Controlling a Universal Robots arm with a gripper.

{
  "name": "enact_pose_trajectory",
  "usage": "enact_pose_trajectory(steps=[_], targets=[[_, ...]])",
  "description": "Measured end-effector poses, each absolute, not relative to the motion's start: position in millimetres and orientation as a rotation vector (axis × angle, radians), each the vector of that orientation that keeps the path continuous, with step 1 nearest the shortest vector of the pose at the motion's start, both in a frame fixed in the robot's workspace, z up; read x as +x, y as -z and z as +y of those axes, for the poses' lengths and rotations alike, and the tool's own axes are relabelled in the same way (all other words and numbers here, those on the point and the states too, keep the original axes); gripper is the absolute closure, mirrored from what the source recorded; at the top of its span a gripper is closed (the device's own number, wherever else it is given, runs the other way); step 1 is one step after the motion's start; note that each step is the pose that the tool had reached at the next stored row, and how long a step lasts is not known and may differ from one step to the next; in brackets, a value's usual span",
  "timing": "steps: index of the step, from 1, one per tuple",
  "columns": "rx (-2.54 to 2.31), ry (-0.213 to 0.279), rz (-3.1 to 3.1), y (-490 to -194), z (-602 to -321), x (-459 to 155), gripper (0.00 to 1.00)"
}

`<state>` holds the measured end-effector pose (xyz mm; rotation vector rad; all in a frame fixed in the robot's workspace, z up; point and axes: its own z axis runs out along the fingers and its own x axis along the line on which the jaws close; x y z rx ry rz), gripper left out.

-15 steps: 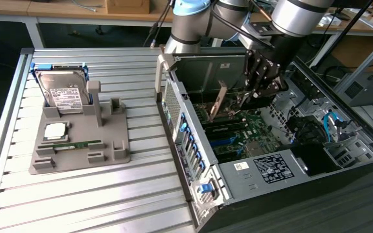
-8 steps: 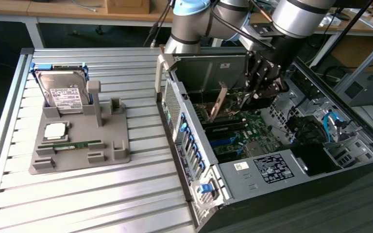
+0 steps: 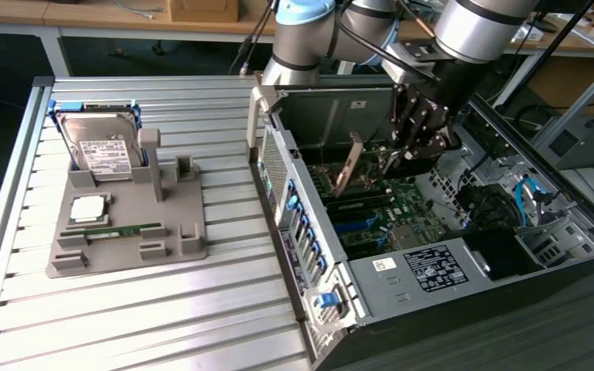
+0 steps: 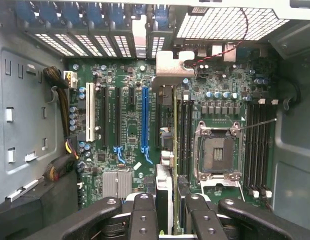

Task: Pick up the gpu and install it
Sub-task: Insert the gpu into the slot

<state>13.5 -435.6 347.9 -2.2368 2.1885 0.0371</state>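
Exterior view: the gripper point(image 3: 413, 151) hangs inside the open computer case point(image 3: 308, 255), jaws pinching the upright gpu point(image 3: 351, 166). Wrist view shows the card edge-on above the motherboard point(image 4: 130, 125).

The gpu point(image 4: 173, 150) is seen edge-on (its faces hidden), its near end covered by the gripper point(image 4: 170, 215) fingers point(image 4: 144, 217), themselves cut off at the frame's bottom edge.

The gpu point(image 3: 351, 165) has a silver metal bracket, the table point(image 3: 121, 309) is ribbed brushed metal, the holder point(image 3: 132, 232) matt grey plastic.
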Motion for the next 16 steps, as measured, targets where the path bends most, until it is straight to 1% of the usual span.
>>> enact_pose_trajectory(steps=[16], targets=[[-2.237,-0.037,2.188,-345.8,-442.9,13.1,0.73]])
